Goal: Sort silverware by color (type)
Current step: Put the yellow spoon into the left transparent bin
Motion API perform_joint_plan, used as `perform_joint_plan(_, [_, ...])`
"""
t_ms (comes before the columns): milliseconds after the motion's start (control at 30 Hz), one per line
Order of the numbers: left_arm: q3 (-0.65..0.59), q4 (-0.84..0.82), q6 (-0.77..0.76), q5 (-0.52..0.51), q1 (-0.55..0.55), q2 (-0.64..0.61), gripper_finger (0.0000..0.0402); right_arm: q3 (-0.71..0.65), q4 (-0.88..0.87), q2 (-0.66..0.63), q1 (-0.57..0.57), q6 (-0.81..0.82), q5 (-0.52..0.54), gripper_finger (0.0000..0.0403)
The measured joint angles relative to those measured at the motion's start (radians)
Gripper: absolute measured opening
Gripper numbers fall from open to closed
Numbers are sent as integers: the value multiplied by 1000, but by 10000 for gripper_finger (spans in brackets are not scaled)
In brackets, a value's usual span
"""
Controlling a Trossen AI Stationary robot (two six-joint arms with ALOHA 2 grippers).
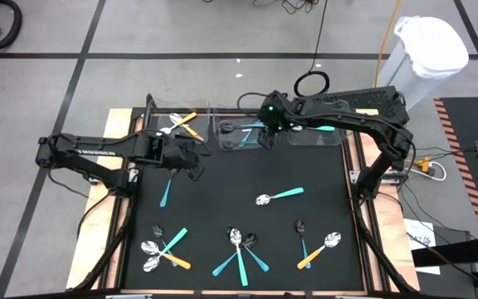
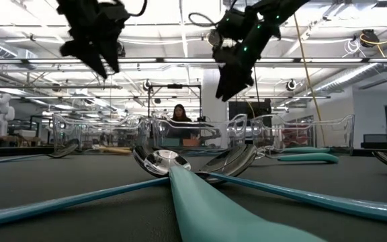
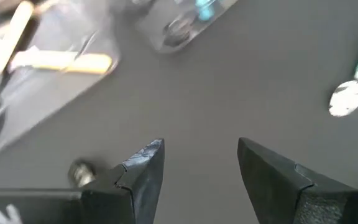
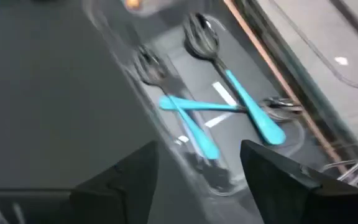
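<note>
teal and orange spoons lie scattered flat on the mat; more beyond its far edge.

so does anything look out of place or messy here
Nothing damaged or spilled. The unsorted spoons on the mat lie crossed in small piles, and the teal spoons in the middle bin overlap crosswise.

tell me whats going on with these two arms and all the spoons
Two robot arms are sorting spoons by handle colour into clear bins at the far edge of the table. The right gripper hangs open and empty over the middle bin, where teal-handled spoons already lie. The left gripper is open too, empty, above the black mat near the bin with orange-handled spoons. Several teal and orange spoons are still scattered on the mat.
</note>
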Motion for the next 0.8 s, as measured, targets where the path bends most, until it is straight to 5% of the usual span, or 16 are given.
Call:
perform_joint_plan(267, [-239, 48, -216, 89, 22, 0, 205, -118, 84, -160, 3, 157, -161, 200])
perform_joint_plan(533, [-398, 114, -298, 140, 89, 1, 205, -222, 72, -287, 76, 264, -177, 196])
perform_joint_plan(700, [-390, 202, -80, 264, 84, 1, 205, -243, 69, -339, 152, 331, -176, 196])
perform_joint_plan(800, [-385, 338, 83, 457, 27, 0, 205, -244, 64, -358, 191, 349, -173, 196])
